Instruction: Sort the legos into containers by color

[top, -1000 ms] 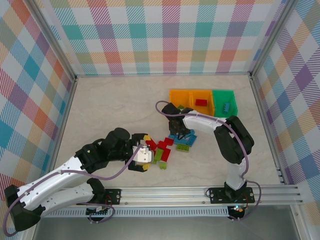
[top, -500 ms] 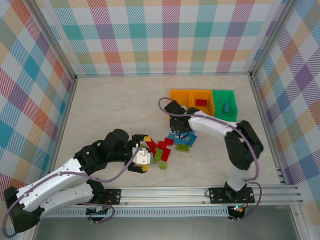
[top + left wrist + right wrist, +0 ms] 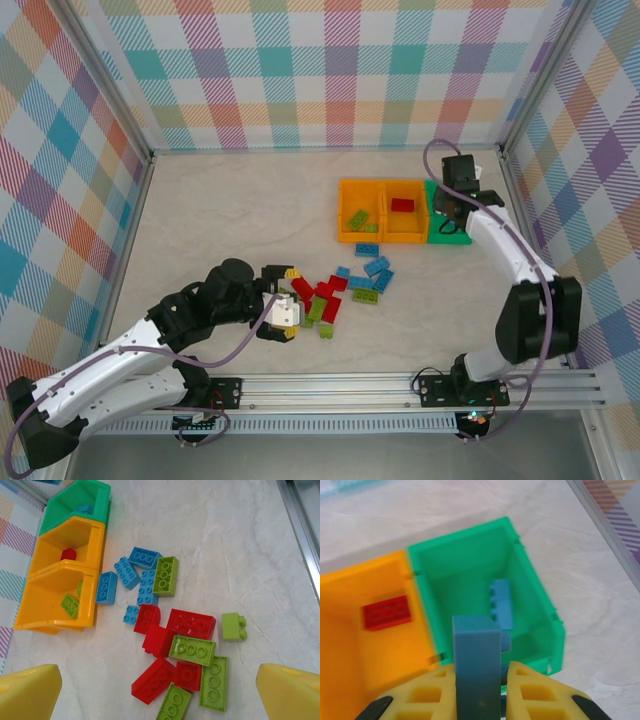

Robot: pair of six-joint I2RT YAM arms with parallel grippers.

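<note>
blue lego tight in right tool above green bin; left tool wide apart

orange and green containers, red, blue, lime legos

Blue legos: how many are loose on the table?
5 blue legos beside the orange containers: one by the bin wall, two farther along, one next to a green brick, a small one by the reds. Others may hide.

Your left arm lies low, reaching in from the near left, its left gripper spread wide and holding nothing. Your right arm extends far back, its right gripper clamped on a light blue brick.
</note>
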